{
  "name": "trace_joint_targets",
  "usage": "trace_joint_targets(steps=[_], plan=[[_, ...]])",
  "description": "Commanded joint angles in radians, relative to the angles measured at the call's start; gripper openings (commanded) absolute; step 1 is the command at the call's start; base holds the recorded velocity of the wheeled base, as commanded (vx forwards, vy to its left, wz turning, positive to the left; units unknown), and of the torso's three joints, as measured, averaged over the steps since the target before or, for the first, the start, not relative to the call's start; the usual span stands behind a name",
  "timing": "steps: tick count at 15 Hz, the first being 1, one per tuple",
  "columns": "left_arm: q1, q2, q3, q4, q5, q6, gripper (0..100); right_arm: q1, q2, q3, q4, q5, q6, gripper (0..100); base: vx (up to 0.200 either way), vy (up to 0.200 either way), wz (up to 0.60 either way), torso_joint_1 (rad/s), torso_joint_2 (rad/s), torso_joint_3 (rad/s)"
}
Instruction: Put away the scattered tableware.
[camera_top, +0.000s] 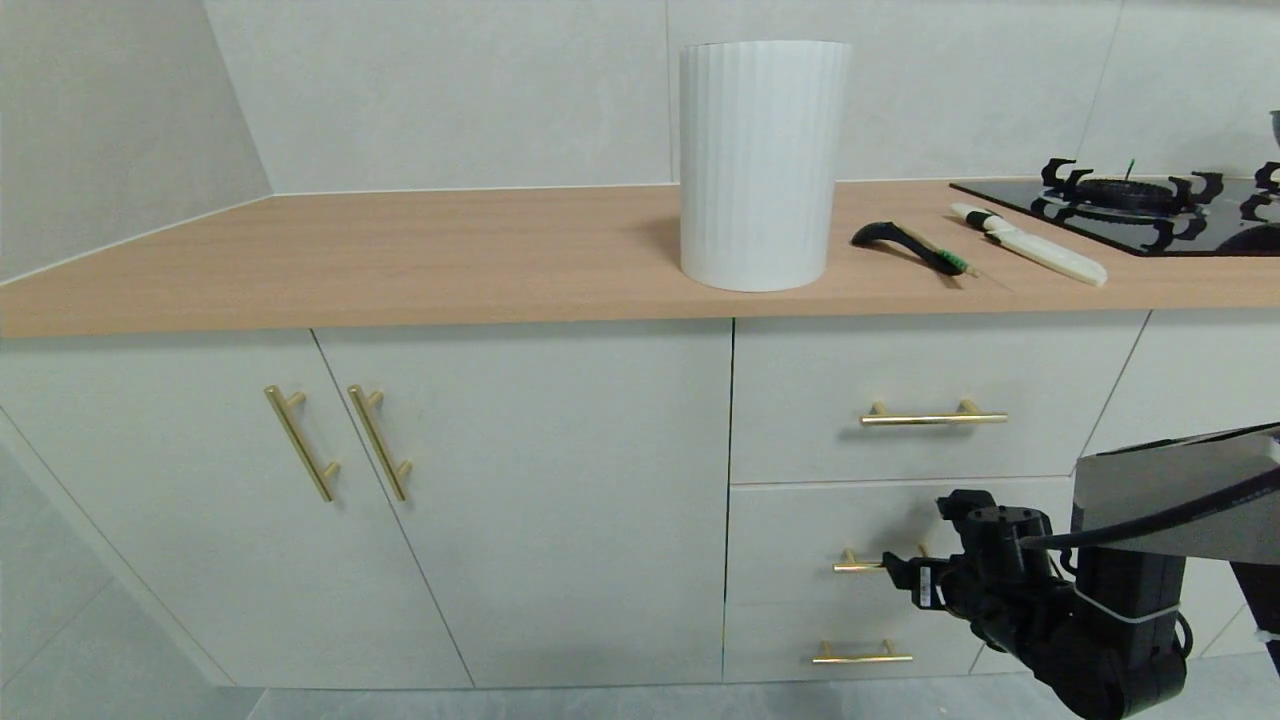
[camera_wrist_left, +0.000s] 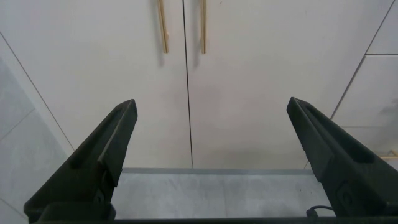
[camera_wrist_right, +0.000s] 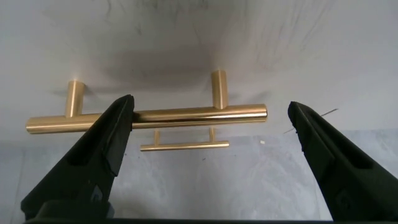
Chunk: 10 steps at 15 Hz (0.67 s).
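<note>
Before the drawer handle (camera_wrist_right: 146, 117), our right hand (camera_wrist_right: 209, 107) hovers, fingers (camera_wrist_right: 106, 143) apart. Offset toward the handle's end, we may slip off when pulling.

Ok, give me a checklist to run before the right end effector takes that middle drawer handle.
1. Right end effector open: ok.
2. Its fingers set across the middle drawer handle: not ok; they spread along the bar.
3. Contact with the handle: cannot tell.
4. Middle drawer shut: ok.
5. Left end effector open, empty, facing the cabinet doors: ok.
6. Knife and black-handled utensil stowed: not ok; both lie on the countertop.
</note>
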Motion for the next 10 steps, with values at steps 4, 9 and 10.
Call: trace_joint_targets(steps=[4, 9, 10], plan=[[0.000, 0.000, 0.000, 0.000, 0.001, 0.000, 100, -0.001, 0.010, 0.003, 0.009, 0.000, -0.002, 100, 0.000, 0.000, 0.00, 0.000, 0.00, 0.000], [0.000, 0.000, 0.000, 0.000, 0.001, 0.000, 100, -0.001, 0.003, 0.015, 0.009, 0.000, -0.004, 100, 0.000, 0.000, 0.00, 0.000, 0.00, 0.000], [0.000, 0.000, 0.000, 0.000, 0.001, 0.000, 100, -0.001, -0.005, 0.026, 0.009, 0.000, -0.008, 100, 0.000, 0.000, 0.00, 0.000, 0.00, 0.000]])
